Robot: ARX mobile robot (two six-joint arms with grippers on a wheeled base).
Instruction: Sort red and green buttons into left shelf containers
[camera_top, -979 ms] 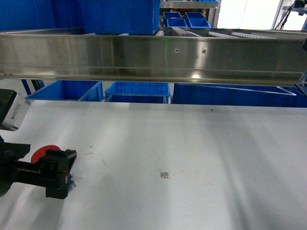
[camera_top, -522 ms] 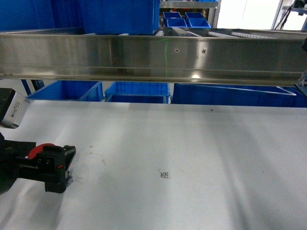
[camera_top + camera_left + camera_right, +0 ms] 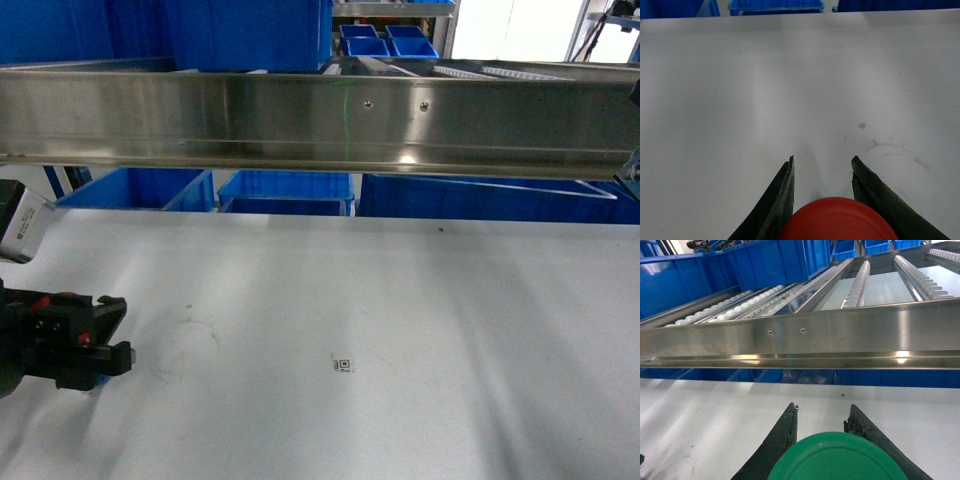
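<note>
Left claw (image 3: 822,172) grips red button (image 3: 837,220); right claw (image 3: 821,415) grips green button (image 3: 837,457). Step: carrying. Next: reach blue crates (image 3: 285,190), upper left.

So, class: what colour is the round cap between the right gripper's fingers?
Green button cap, clearest in the right wrist view.

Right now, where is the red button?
The red button sits between the left gripper's fingers at the bottom of the left wrist view, above the white table.

The left gripper (image 3: 95,345) has drawn back left, hiding the red button (image 3: 839,220).
</note>
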